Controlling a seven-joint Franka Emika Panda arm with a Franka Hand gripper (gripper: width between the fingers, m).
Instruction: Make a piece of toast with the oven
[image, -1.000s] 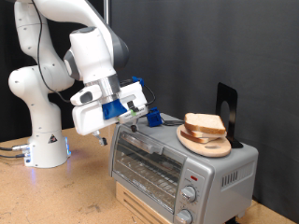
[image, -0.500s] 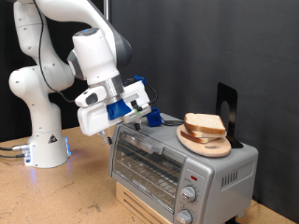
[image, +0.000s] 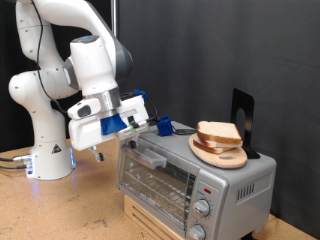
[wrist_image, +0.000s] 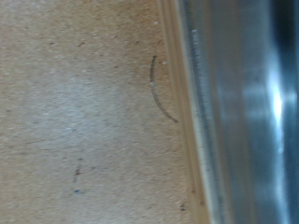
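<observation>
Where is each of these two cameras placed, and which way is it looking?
Exterior view: off the arm, facing the arm, the gripper by the oven door, and the two slices of toast on a wooden plate on top.
Wrist view: on the hand, looking at the tabletop beside the oven's metal edge; no fingers show.
Shared: the oven and the tabletop.

Silver-grey oven (image: 190, 175), pale tan-crusted toast (image: 219, 132)
</observation>
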